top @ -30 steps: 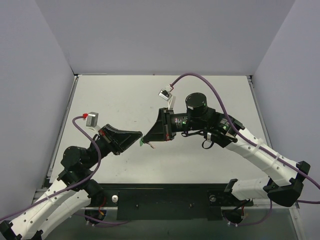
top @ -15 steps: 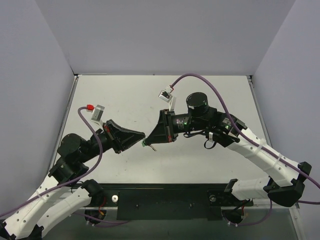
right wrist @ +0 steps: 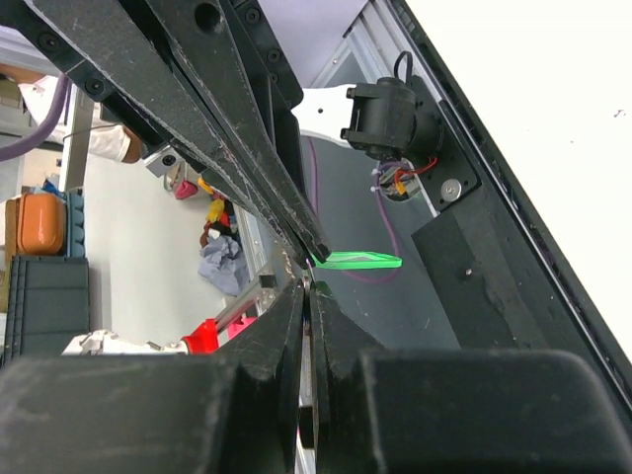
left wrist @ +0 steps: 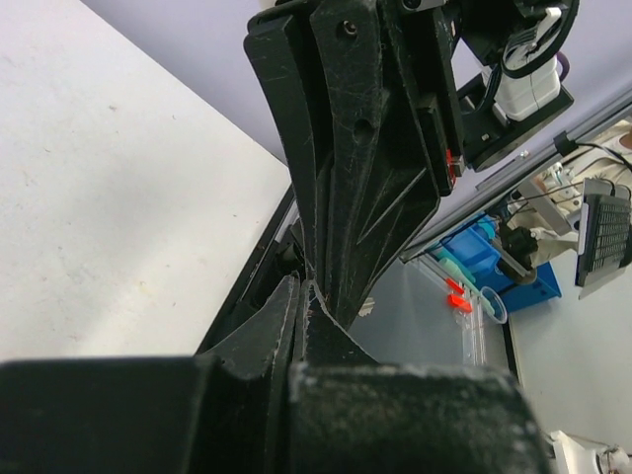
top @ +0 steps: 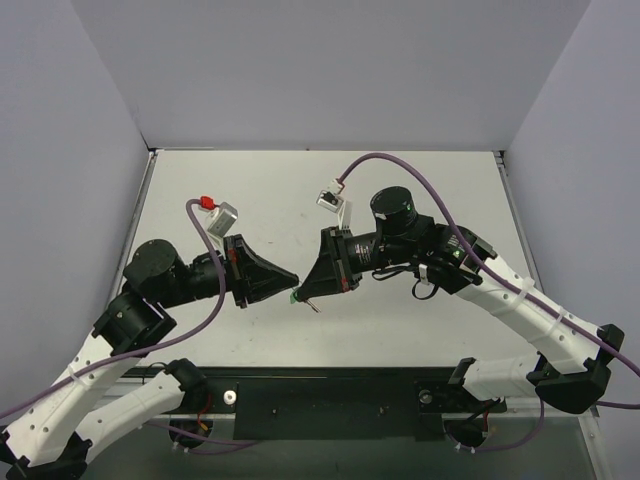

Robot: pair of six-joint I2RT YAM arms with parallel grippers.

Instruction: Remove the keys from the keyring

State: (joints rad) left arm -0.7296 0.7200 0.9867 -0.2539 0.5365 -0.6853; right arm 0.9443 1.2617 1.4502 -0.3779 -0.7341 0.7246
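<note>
- Two arms meet tip to tip above the near middle of the white table (top: 240, 190), their black grippers forming a shallow V in the overhead view.
- The left arm climbs from its base at the bottom left and bends at a dark elbow joint. From there it reaches rightward, and the left gripper (top: 291, 281) points right and slightly down.
- The right arm sweeps up and left from its base at the bottom right, its white links ending in a dark wrist. The right gripper (top: 304, 291) points left and slightly down, its tip touching or just beside the other.
- Both sets of jaws are pressed together – each wrist camera shows its own fingers closed to a thin seam.
- The keyring (top: 297, 296), a bright green tag, sits off the table right at the point where the two tips meet. In the right wrist view it juts out sideways from that junction.
- The right gripper pinches it, though the tips crowd the spot.
- The key shows in the overhead view as a thin strip jutting down and right from the tag.
</note>
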